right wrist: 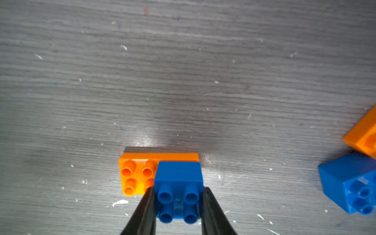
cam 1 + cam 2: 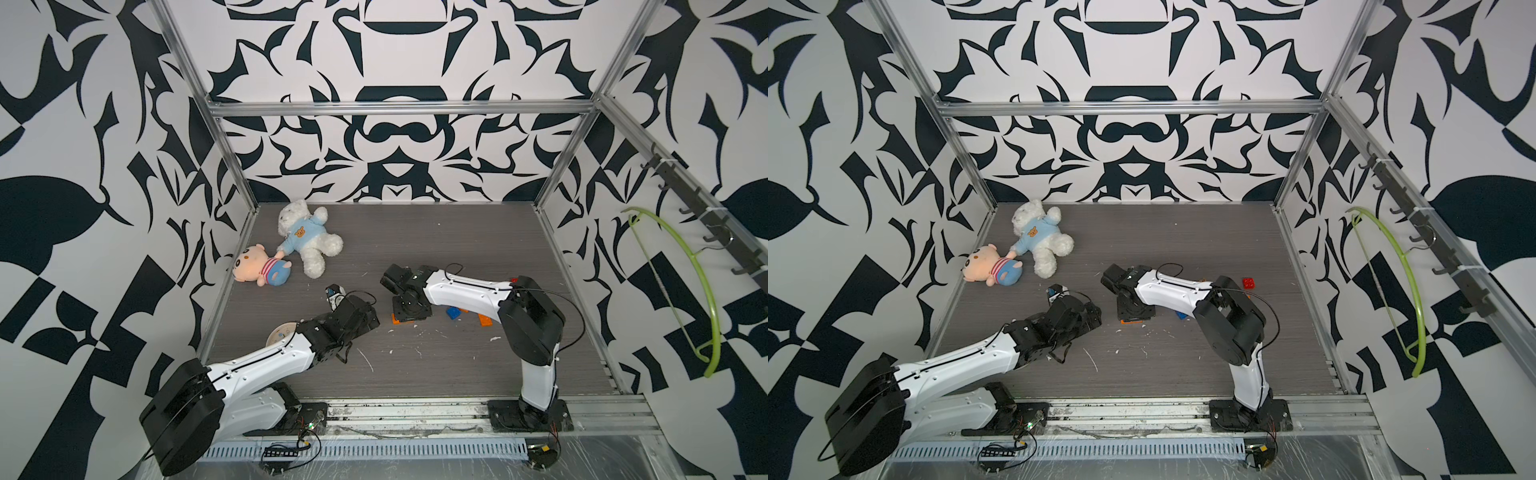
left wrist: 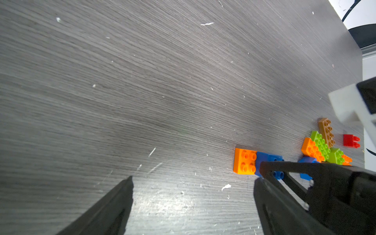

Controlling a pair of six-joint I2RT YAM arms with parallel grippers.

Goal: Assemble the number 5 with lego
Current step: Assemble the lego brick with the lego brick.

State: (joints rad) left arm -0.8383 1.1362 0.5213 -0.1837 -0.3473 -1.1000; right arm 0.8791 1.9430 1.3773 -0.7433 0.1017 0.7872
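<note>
Robot lab cell: aluminium frame (image 2: 399, 107), patterned walls (image 2: 83, 166), rail-mounted arms (image 2: 257, 365).

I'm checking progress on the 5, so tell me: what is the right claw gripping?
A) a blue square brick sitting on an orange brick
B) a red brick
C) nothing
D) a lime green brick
A: in the right wrist view the right claw presses both sides of the blue square brick, which covers one half of the orange brick.
</note>
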